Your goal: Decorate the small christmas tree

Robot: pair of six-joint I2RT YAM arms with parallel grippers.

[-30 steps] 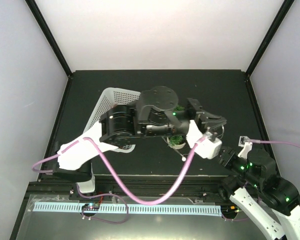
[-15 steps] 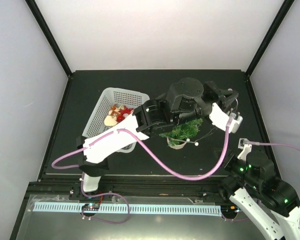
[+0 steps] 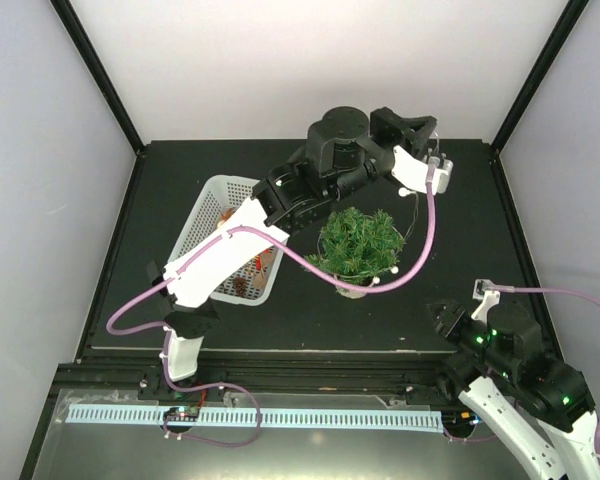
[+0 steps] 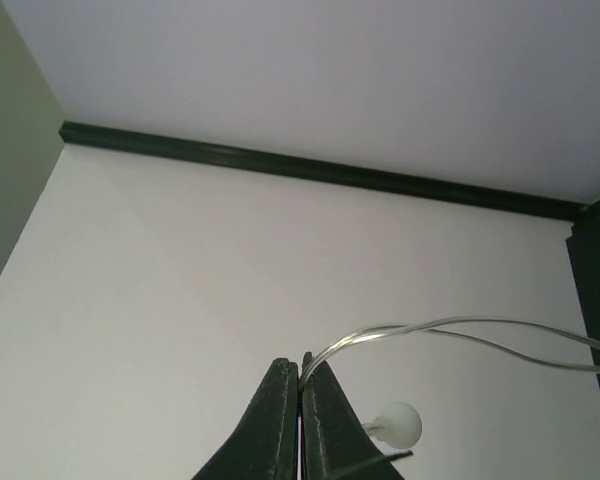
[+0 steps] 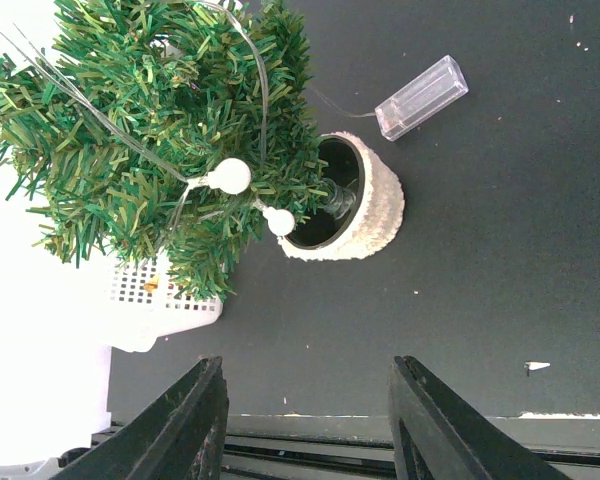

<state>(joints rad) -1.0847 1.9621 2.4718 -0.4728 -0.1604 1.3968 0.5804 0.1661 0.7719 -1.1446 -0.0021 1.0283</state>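
Observation:
The small christmas tree (image 3: 358, 243) stands upright in its whitish pot (image 3: 352, 289) at mid-table; the right wrist view shows its green branches (image 5: 130, 130) and pot (image 5: 375, 205). A thin wire light string (image 4: 430, 327) with white bulbs (image 5: 228, 176) hangs over the branches. My left gripper (image 4: 300, 362) is shut on that wire, with one bulb (image 4: 398, 424) just beside its fingers. It is raised behind and right of the tree (image 3: 432, 135). My right gripper (image 5: 305, 420) is open and holds nothing, low at the near right (image 3: 448, 322).
A white mesh basket (image 3: 215, 205) with ornaments sits left of the tree. The string's clear battery box (image 5: 421, 97) lies on the table by the pot. The left arm's pink cable (image 3: 425, 235) loops past the tree's right side.
The left arm swung from over the tree to the back right, pulling the wire with it. The tree is now uncovered. The right arm has barely moved.

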